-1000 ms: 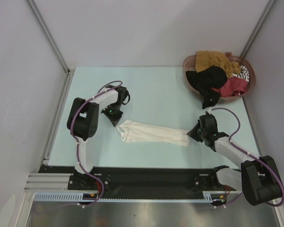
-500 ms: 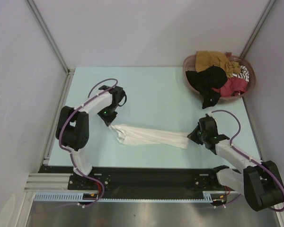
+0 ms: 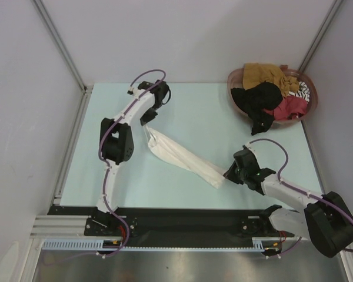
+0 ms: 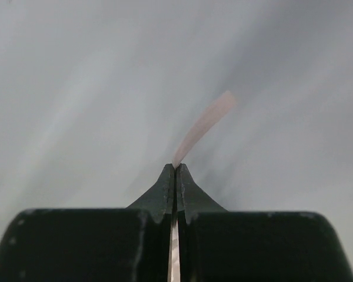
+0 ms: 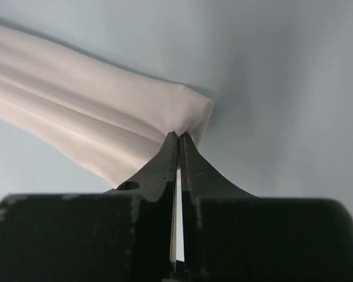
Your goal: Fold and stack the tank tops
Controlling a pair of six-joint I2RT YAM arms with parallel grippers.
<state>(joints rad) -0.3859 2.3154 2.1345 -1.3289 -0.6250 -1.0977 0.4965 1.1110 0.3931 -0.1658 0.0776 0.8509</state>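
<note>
A white tank top [image 3: 179, 155] hangs stretched in a long rumpled band, running diagonally from the table's back left to its near right. My left gripper [image 3: 148, 120] is shut on its far end. In the left wrist view only a thin blurred strip of the white tank top [image 4: 203, 123] sticks out past the left gripper's [image 4: 176, 167] closed tips. My right gripper [image 3: 226, 175] is shut on the near end. The right wrist view shows the right gripper [image 5: 177, 135] pinching a corner of the white tank top [image 5: 76, 111]. More tank tops lie in a basket.
A round reddish-brown basket [image 3: 230, 82] stands at the back right corner. It holds a mustard top [image 3: 265, 71], a black one [image 3: 256, 100] drooping over the rim, a red one [image 3: 291, 107] and a striped one [image 3: 303, 89]. Grey walls enclose the pale table [image 3: 200, 106].
My left arm has swung towards the back of the table, carrying its end of the white top. The right gripper slid left and nearer. The cloth went from level to diagonal.
</note>
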